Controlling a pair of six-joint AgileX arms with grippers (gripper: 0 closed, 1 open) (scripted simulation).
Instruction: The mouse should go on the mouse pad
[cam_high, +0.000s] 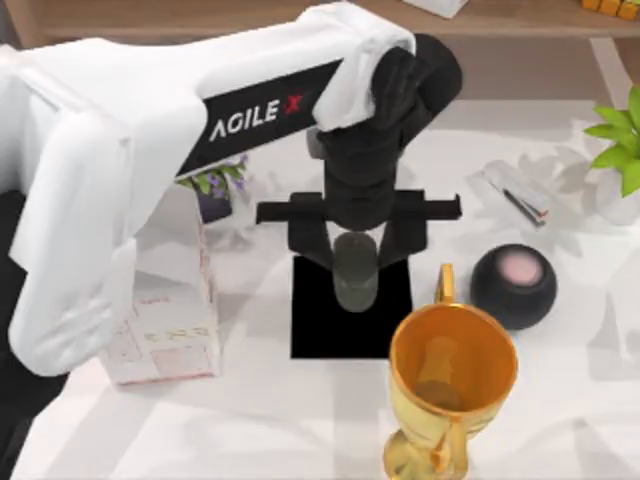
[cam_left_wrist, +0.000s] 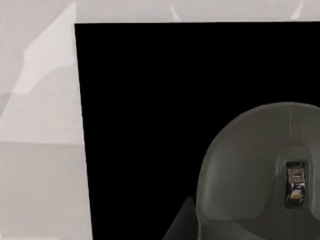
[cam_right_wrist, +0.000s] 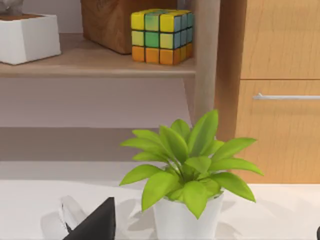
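The left arm is reaching in over the middle of the table, and its left gripper (cam_high: 355, 250) is hanging right above the flat, thin black square mouse pad (cam_high: 310, 320). Between its dark fingers (cam_high: 312, 238) is sitting the small smooth grey oval mouse (cam_high: 355, 272), over the pad's far half; the fingers are flanking its sides, though I cannot tell whether they are pinching it or standing spread. The left wrist view is showing the mouse's rounded back (cam_left_wrist: 260, 170) against the black pad (cam_left_wrist: 150, 125). Just beside the pad's right edge the shiny gold trophy cup (cam_high: 450, 375) is standing near the table's front edge, with the black ball with a pink top (cam_high: 513, 285) behind it. The white carton (cam_high: 165, 320) is sitting off the pad's left edge.
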